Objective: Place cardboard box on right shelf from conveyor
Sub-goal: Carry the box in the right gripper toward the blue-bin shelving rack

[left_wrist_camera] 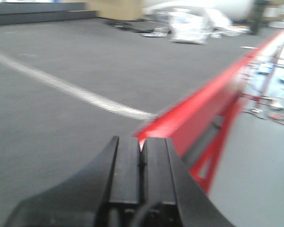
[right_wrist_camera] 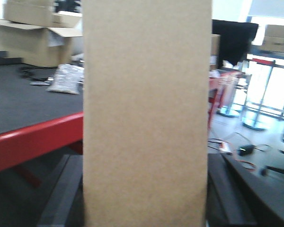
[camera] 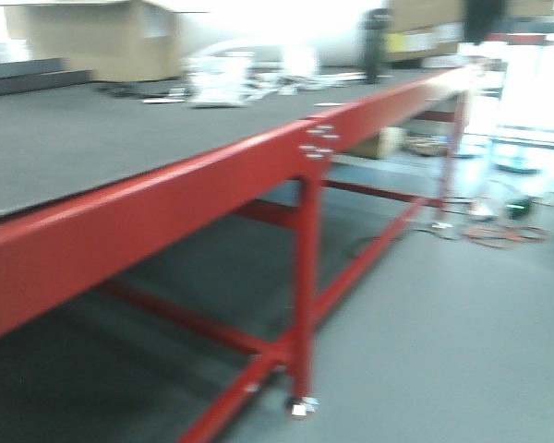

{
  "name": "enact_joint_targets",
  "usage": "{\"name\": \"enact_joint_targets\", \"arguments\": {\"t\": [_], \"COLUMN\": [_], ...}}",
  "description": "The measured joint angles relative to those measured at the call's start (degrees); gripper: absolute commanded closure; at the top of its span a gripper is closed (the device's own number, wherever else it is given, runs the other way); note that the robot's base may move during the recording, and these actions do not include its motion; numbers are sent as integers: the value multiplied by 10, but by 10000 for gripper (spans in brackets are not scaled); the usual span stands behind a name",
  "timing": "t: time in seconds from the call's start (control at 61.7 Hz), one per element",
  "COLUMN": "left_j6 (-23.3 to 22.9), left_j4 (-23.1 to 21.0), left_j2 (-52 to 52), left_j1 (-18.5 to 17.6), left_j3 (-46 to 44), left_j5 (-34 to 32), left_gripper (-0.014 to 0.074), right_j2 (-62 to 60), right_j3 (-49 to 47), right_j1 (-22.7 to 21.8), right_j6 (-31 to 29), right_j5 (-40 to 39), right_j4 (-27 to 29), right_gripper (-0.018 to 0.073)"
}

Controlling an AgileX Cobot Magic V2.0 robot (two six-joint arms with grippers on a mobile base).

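Right gripper is clamping the cardboard box between its jaws; left gripper is hovering, jaws together, conveyor below

Three close, low views sharing conveyor

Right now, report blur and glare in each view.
Exterior front view: motion-blurred, background blown out above the conveyor. Left wrist view: smeared, only the left gripper fairly crisp. Right wrist view: cardboard box soft and close, bright glare at right.
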Motion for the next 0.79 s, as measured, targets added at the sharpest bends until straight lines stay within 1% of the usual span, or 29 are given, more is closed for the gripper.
{"name": "enact_joint_targets", "arguments": {"t": [0.794], "left_j6": [0], "left_j4": [0], "left_j2": [0], "left_j1": [0], "left_j3": [0], "left_j5": [0], "left_gripper": [715], "right_j2": [0], "right_j3": [0], "right_j1": [0], "right_j6": [0], "right_j5": [0], "right_j4": [0], "right_gripper": [531]}}
